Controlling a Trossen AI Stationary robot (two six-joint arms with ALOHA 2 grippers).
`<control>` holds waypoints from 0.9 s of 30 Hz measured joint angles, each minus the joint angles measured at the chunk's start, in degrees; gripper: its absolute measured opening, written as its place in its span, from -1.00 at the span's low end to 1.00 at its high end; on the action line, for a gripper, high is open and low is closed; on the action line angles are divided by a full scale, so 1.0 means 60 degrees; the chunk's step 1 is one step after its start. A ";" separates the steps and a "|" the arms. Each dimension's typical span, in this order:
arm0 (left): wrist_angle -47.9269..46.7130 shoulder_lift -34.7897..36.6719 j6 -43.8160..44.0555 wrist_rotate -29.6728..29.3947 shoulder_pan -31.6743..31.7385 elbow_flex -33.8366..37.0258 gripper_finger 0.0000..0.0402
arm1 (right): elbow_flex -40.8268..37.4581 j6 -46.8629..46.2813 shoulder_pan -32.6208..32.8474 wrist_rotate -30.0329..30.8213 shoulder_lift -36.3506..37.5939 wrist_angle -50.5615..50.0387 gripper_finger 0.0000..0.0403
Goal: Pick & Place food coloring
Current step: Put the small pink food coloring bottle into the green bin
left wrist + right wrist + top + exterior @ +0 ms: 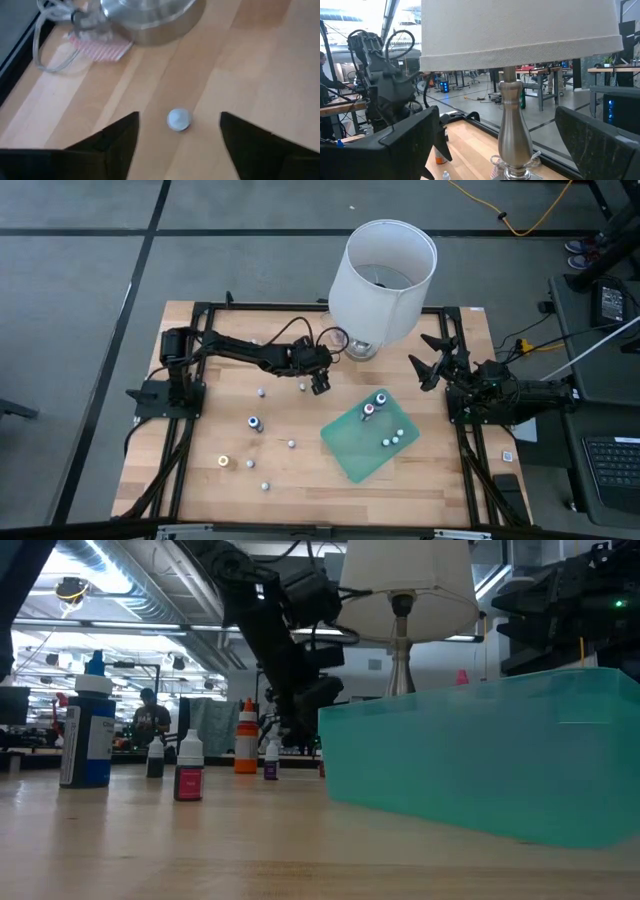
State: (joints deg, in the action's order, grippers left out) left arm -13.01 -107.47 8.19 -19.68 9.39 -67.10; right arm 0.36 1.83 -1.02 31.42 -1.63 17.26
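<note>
Left gripper (320,385): fingers spread, holding nothing, hanging over a white-capped food coloring bottle (178,120). In the left wrist view the cap sits between the two dark fingers (116,137), clear of both. In the high view the same bottle (302,386) shows just beside the gripper, near the lamp base (362,348).

Left arm: reaches from its mount at the table's left edge across toward the lamp, wrist pointed down at the wood.

Right gripper (432,358): fingers spread wide, empty, waiting at the right edge; its camera faces the lamp stem (512,125).

Other bottles: five in the green bin (350,450), one red-topped (367,410); a blue-topped one (254,423) and a yellow-topped one (224,462) stand on bare table (several white caps scattered nearby).

The low view shows the bottles' sides: a blue bottle (88,730) and a pink-labelled one (189,770) upright. A person shows in the room behind.
</note>
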 joint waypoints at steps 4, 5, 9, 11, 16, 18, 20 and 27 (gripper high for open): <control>0.0284 -0.0354 -0.0060 -0.0020 0.0071 0.0005 0.34 | 0.0000 0.0002 0.0002 0.0000 0.0004 0.0000 0.97; 0.0325 -0.0446 -0.0068 0.0000 0.0085 0.0005 0.34 | 0.0000 0.0000 0.0001 0.0000 0.0003 -0.0001 0.97; 0.0520 -0.0566 -0.0073 -0.0027 0.0204 0.0009 0.34 | 0.0000 0.0000 0.0003 0.0000 0.0004 0.0000 0.97; 0.0559 -0.0563 -0.0092 -0.0045 0.0233 0.0005 0.34 | 0.0001 0.0000 0.0004 -0.0004 0.0003 -0.0003 0.97; 0.0478 -0.0563 -0.0244 0.0156 0.0239 0.0005 0.31 | 0.0000 0.0000 0.0004 0.0000 0.0004 0.0000 0.97; 0.0473 -0.0563 -0.0246 0.0326 0.0258 0.0005 0.27 | 0.0000 0.0000 0.0001 -0.0004 0.0003 0.0000 0.97; 0.0472 -0.0563 -0.0240 0.0292 0.0258 0.0005 0.21 | 0.0000 0.0000 0.0001 0.0000 0.0003 0.0000 0.97; 0.0468 -0.0563 -0.0244 0.0312 0.0258 0.0005 -0.08 | 0.0000 0.0000 0.0004 0.0000 0.0001 0.0000 0.97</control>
State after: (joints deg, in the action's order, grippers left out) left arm -10.20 -110.85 6.72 -17.80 10.94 -67.07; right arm 0.36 1.83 -0.99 31.42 -1.62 17.26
